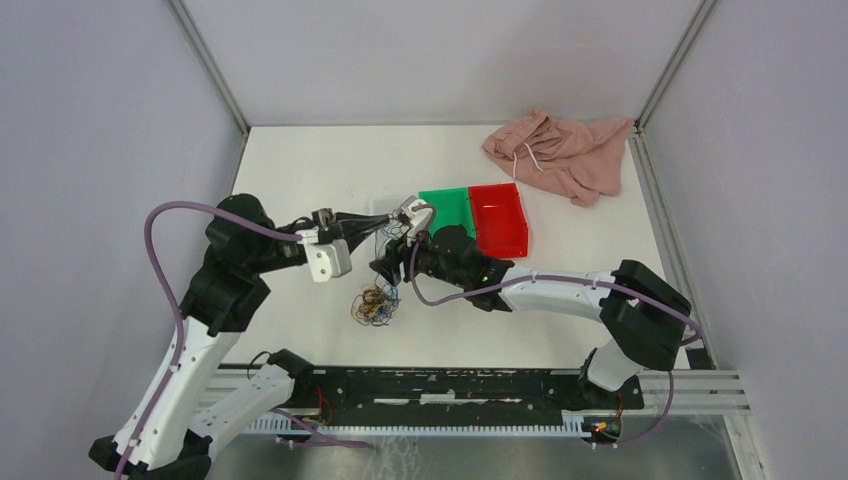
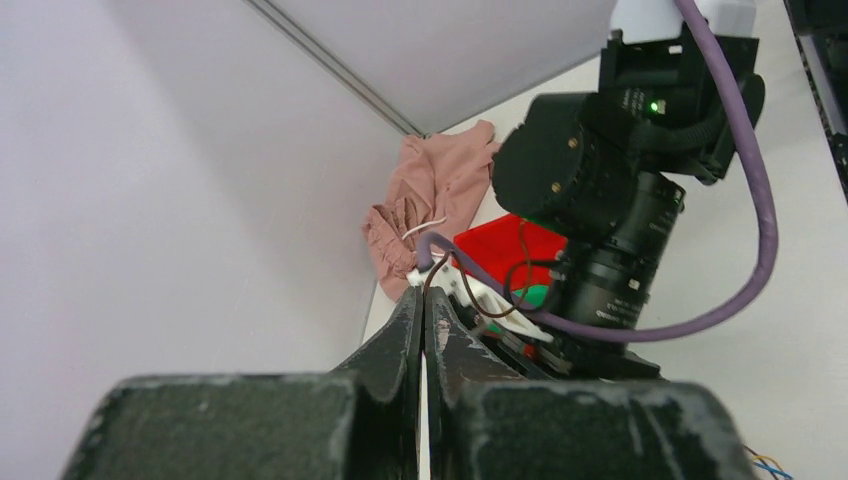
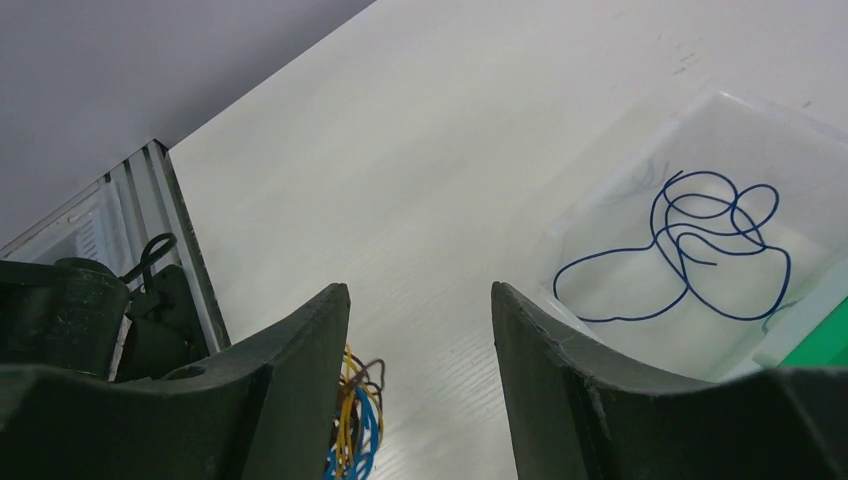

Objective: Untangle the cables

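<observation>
The cables (image 1: 374,305) are a small clump of yellow, blue and dark red wires on the white table, in front of both grippers. In the right wrist view the clump (image 3: 360,420) lies just beside my left finger. My right gripper (image 1: 383,268) (image 3: 420,295) is open and empty above the table. My left gripper (image 1: 392,222) (image 2: 424,295) is shut, and a thin dark red cable (image 2: 500,285) runs out from its tips towards the right arm's wrist. A separate blue cable (image 3: 690,250) lies coiled in a clear bin (image 3: 600,215).
A green bin (image 1: 447,212) and a red bin (image 1: 498,218) stand side by side behind the right wrist. A pink cloth (image 1: 560,150) with a white drawstring lies at the back right. Grey walls close in the table on three sides.
</observation>
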